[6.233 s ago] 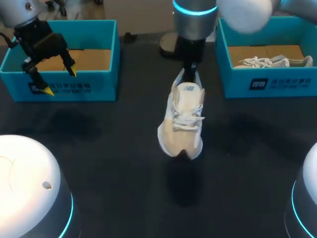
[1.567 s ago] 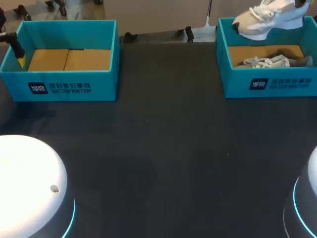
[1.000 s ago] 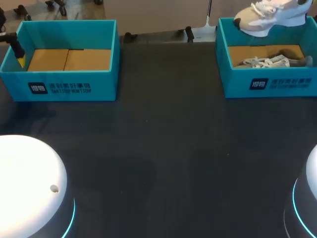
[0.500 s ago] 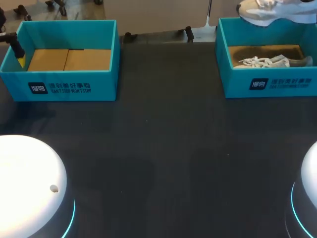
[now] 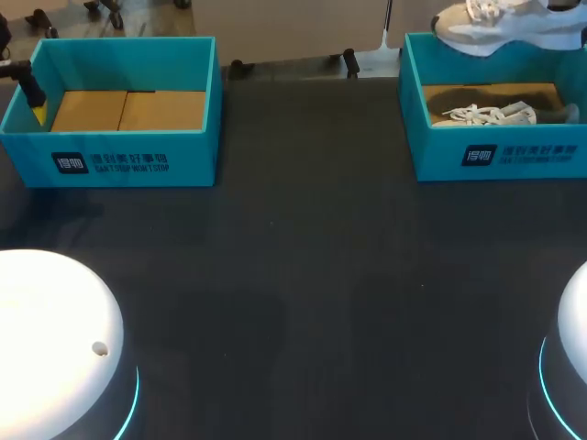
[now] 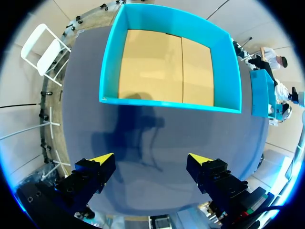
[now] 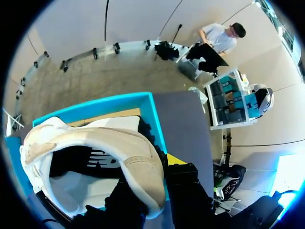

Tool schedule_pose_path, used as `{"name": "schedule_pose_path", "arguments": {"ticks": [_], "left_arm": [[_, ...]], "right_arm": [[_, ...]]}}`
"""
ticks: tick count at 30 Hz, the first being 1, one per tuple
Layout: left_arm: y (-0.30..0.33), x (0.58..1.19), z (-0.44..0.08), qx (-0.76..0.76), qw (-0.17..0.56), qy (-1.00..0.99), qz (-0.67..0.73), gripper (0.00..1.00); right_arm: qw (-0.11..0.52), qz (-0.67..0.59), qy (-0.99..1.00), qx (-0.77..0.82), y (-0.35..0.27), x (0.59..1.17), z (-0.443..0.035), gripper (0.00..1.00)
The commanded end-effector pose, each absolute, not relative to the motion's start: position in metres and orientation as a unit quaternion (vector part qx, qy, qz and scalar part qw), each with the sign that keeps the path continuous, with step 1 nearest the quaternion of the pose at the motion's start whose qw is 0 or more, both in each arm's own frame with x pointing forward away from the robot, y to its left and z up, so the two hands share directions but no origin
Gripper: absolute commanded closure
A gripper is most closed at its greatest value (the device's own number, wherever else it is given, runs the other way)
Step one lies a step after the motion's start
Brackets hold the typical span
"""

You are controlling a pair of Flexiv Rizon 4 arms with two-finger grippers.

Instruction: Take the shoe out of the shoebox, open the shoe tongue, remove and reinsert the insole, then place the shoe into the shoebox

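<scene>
The right hand (image 7: 159, 179) grips the beige-and-white sneaker (image 7: 97, 143) by its heel, with the turquoise cardboard shoebox (image 7: 97, 105) just under the hand, likely so the sneaker can sink straight inside; the left hand (image 6: 151, 161) is wide open.

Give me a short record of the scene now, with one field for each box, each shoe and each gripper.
left box: empty, brown bottom showing
right box: one second shoe lies inside
held shoe: in the air above the right box, not yet inside
right gripper: shut on the held shoe's heel edge
left gripper: open, above the table, near the left box
</scene>
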State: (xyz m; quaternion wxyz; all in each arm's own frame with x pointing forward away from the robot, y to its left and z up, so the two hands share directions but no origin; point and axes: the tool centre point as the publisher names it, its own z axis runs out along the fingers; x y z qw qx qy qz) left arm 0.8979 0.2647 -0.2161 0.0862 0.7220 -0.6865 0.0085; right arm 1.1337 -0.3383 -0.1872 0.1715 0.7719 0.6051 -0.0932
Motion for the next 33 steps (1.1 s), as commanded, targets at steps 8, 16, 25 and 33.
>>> {"name": "schedule_pose_path", "arguments": {"ticks": [8, 16, 25, 33], "left_arm": [[0.265, 0.898, -0.216, 0.722, 0.086, -0.686, 0.008, 0.00], [0.265, 0.898, -0.216, 0.722, 0.086, -0.686, 0.008, 0.00], [0.265, 0.898, -0.216, 0.722, 0.086, -0.686, 0.008, 0.00], [0.265, 0.898, -0.216, 0.722, 0.086, -0.686, 0.008, 0.00]], "right_arm": [[0.167, -0.108, 0.613, 0.765, -0.338, 1.124, -0.210, 1.00], [0.149, -0.119, 0.623, 0.759, -0.327, 1.123, -0.233, 1.00], [0.147, -0.124, 0.627, 0.755, -0.323, 1.122, -0.246, 1.00], [0.147, -0.136, 0.613, 0.764, -0.329, 1.125, -0.256, 1.00]]}}
